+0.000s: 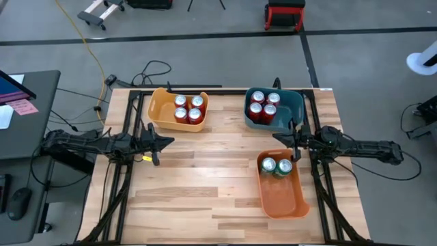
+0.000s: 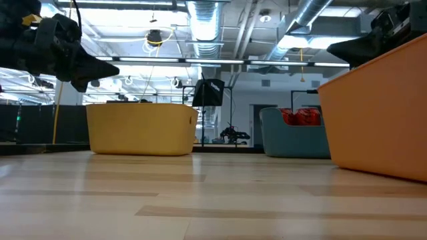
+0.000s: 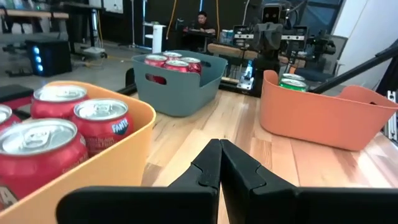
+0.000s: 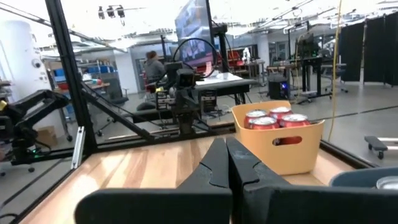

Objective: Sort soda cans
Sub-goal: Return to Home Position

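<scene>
Several red soda cans (image 1: pixel 188 108) stand upright in the yellow bin (image 1: pixel 161 113) at the far left. More red soda cans (image 1: pixel 263 107) stand in the teal bin (image 1: pixel 290 104) at the far right. Two green soda cans (image 1: pixel 276 166) stand at the far end of the orange bin (image 1: pixel 283 196). My left gripper (image 1: pixel 171 141) hovers shut just near of the yellow bin, pointing toward the table's right, with nothing in it. My right gripper (image 1: pixel 276 135) hovers shut between the teal and orange bins, pointing left, also with nothing in it.
Bare wood lies at the table's middle (image 1: pixel 215 157) and near edge. The arms' black frames (image 1: pixel 130 130) run along both side edges. In the wrist views, people sit at desks in the room beyond the table.
</scene>
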